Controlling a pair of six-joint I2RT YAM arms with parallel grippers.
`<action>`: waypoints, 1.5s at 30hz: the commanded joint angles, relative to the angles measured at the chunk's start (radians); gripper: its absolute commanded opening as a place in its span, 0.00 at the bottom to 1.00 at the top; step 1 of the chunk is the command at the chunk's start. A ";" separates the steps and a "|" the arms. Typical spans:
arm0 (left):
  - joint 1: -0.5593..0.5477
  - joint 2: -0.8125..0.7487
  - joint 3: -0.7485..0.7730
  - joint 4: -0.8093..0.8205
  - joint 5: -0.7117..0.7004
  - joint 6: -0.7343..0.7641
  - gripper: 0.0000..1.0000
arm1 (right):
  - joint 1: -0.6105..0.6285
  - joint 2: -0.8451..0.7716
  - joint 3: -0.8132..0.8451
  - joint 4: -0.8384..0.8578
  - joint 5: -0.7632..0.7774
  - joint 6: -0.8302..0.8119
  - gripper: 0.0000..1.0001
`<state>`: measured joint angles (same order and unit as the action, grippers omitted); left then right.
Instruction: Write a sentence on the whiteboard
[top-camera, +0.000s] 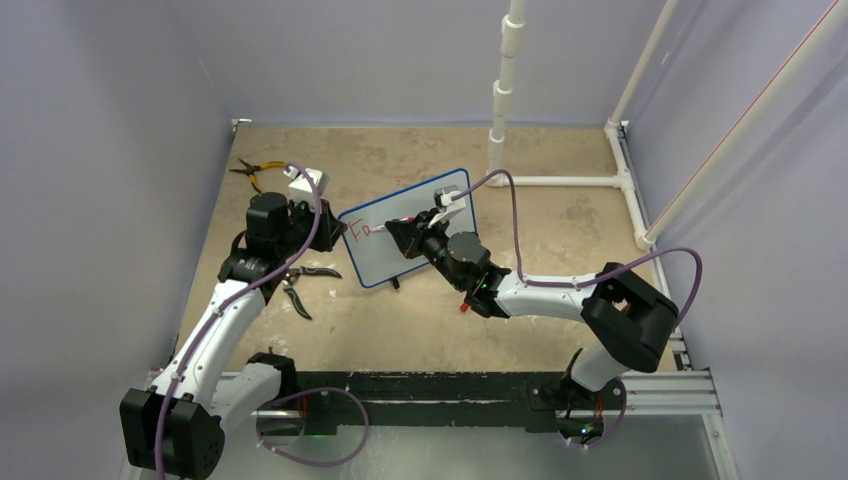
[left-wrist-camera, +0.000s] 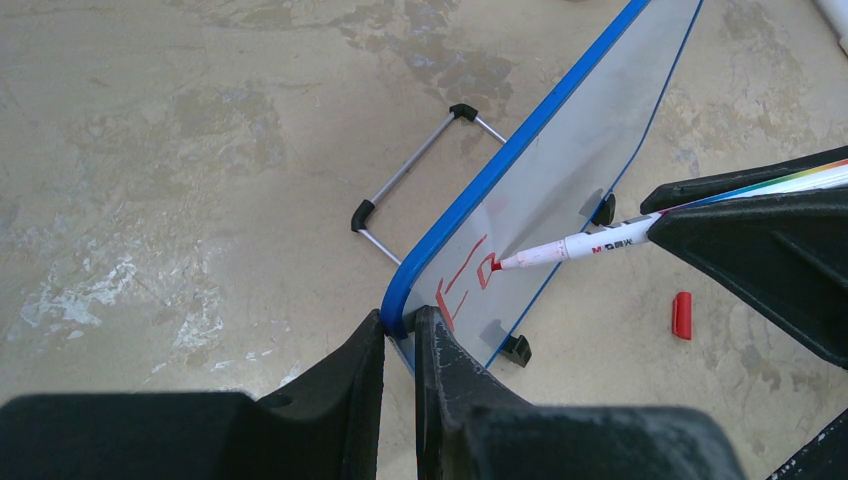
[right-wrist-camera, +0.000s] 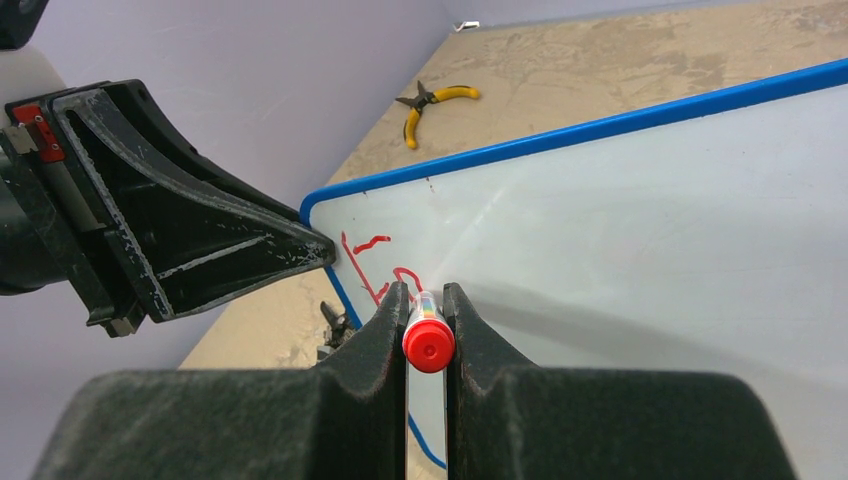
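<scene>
The whiteboard (top-camera: 405, 228) stands tilted on its black feet (left-wrist-camera: 516, 348) at the centre of the top view, on the tan counter (top-camera: 560, 220), its blue frame running from lower left to upper right. Near its left end the sentence (left-wrist-camera: 460, 285) so far shows only a red F and a partly drawn second letter. The tip of a white marker (left-wrist-camera: 575, 245) touches the board at that second letter. The right fingers (right-wrist-camera: 398, 305) are clenched on the marker's barrel, its red end facing the right wrist camera. The left fingers (left-wrist-camera: 378, 335) are pinched on the board's left corner, gripping the blue frame. A red cap (left-wrist-camera: 682, 315) lies on the counter well in front of the board, by the right arm. Yellow-handled pliers (top-camera: 255, 172) lie at the upper left of the top view, black-handled pliers (top-camera: 305, 285) beside the left arm, and white pipes (top-camera: 505, 90) rise at the upper right.
</scene>
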<state>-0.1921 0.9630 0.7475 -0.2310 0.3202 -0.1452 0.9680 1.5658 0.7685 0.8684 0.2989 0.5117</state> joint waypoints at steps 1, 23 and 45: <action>0.002 0.005 0.004 0.014 0.015 0.020 0.00 | -0.005 -0.021 0.025 0.013 0.037 -0.022 0.00; 0.002 0.008 0.005 0.014 0.014 0.020 0.00 | -0.005 -0.075 -0.021 0.019 0.068 -0.012 0.00; 0.002 0.011 0.005 0.016 0.018 0.020 0.00 | -0.005 -0.033 0.036 0.034 0.016 -0.036 0.00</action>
<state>-0.1921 0.9630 0.7475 -0.2310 0.3229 -0.1452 0.9676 1.5227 0.7551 0.8753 0.3214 0.4957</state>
